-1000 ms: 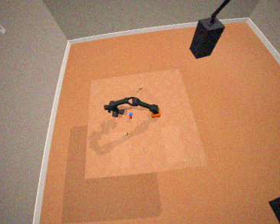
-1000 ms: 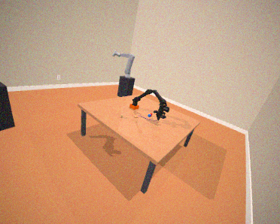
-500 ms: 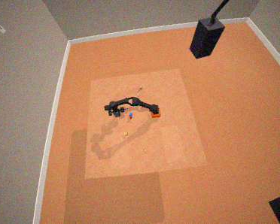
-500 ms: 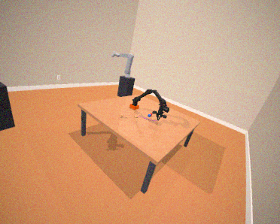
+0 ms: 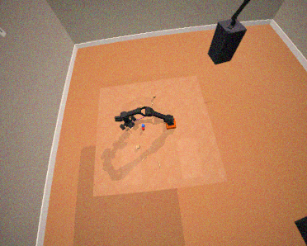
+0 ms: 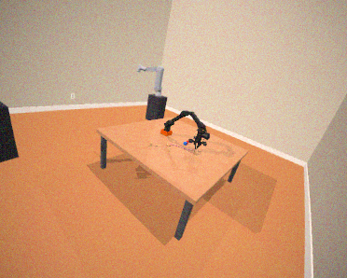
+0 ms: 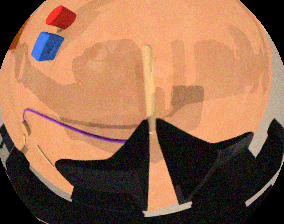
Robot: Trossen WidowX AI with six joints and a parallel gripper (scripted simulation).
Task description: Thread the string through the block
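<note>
My gripper (image 5: 125, 124) (image 6: 198, 144) (image 7: 151, 123) is shut on the thin wooden stick (image 7: 147, 82), which points straight out ahead of the fingers, above the table (image 5: 188, 124) (image 6: 143, 140). The purple string (image 7: 73, 125) runs off to the left below the fingers in the wrist view. It shows as a faint line on the table in the exterior view (image 6: 173, 146). A small tan piece (image 5: 137, 147) lies on the table in front of the arm; I cannot tell if it is the block. The button is too small to make out.
A red cylinder (image 7: 61, 16) (image 5: 143, 129) and a blue cube (image 7: 48, 46) (image 5: 143, 125) (image 6: 185, 144) lie side by side close to the gripper. Loose sticks (image 5: 158, 163) lie nearer the front. Another small tan piece (image 5: 153, 98) lies at the back. The arm's orange base (image 5: 171, 125) (image 6: 165, 132) stands to the right.
</note>
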